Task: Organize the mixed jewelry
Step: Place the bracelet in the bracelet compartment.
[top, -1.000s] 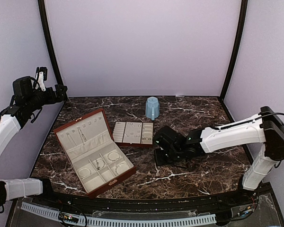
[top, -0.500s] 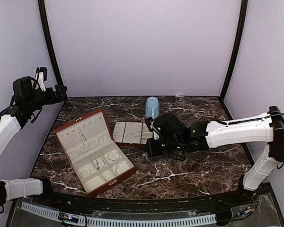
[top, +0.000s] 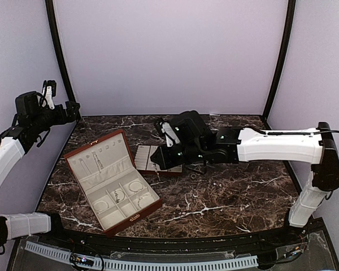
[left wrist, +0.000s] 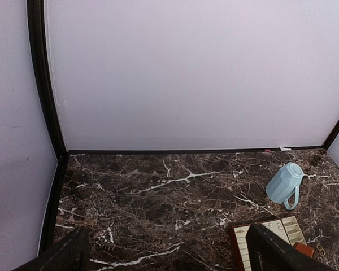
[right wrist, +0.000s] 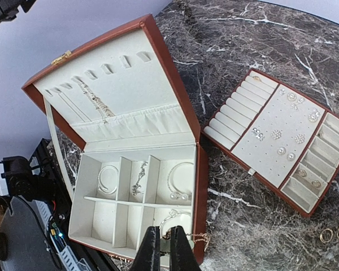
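Mixed jewelry (right wrist: 108,179) is found chiefly in the reddish-brown box (right wrist: 164,73), which lies open at the near left of the marble table (top: 243,192). Hoops (right wrist: 178,179) and short chains (right wrist: 138,179) are laid in the cream compartments of its base, and a fine chain (right wrist: 93,101) is hung down the lining of its raised lid. Just to the right of the box, and slightly beyond it, the slotted tray (right wrist: 254,182) is set flat, with small studs (right wrist: 277,134) placed on its middle panel and a ring (right wrist: 315,183) tucked into one of its outer slots. In the air over the tray's end nearest the box, the right gripper (right wrist: 161,248) is held with its jaws clenched together. A thin chain (right wrist: 193,236) is seen trailing from the tips and appears to be pinched between them (the contact itself is hidden by the fingers). Farther right of the box, past the tray, a few loose rings (right wrist: 334,230) are left on the bare marble. Well beyond the box, toward the back wall, a pale blue mug (left wrist: 283,182) is seen in the left wrist view. High up, to the left of the box and beyond it, the left gripper (left wrist: 169,248) is held near the side wall, its jaws spread wide apart.
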Motion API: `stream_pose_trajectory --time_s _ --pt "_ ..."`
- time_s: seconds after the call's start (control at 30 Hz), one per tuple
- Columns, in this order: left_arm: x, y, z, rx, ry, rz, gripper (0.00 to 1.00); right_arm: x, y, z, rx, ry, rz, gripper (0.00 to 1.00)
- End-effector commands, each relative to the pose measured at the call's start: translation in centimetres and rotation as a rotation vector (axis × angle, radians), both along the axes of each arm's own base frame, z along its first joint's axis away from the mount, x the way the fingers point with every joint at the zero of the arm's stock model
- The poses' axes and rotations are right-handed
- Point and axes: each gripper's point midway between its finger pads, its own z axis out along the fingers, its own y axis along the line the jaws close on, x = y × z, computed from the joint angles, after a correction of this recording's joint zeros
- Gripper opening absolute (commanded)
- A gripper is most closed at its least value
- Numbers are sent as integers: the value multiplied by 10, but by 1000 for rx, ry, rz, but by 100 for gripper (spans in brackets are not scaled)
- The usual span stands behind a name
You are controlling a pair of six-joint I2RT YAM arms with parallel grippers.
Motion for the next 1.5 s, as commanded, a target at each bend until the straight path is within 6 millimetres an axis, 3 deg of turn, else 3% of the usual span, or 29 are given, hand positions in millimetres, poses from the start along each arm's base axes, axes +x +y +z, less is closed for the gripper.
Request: stream_pose_trajectory --time_s 0.0,0.1,0.37,0.9,1.47 --pt "-5 -2 6 5 -31 -13 99 -14 28 4 -7 -24 130 0" --pt "-5 -1 6 11 -34 -2 99 -19 43 6 -4 -32 175 0" --pt "-8 -5 11 -8 -47 -25 99 -37 75 -12 -38 -34 278 0" --pt "-15 -5 22 -7 -81 -24 99 -95 106 -45 -120 -63 466 0" --pt "-20 1 27 19 -101 11 99 -96 114 -83 -196 -55 458 0"
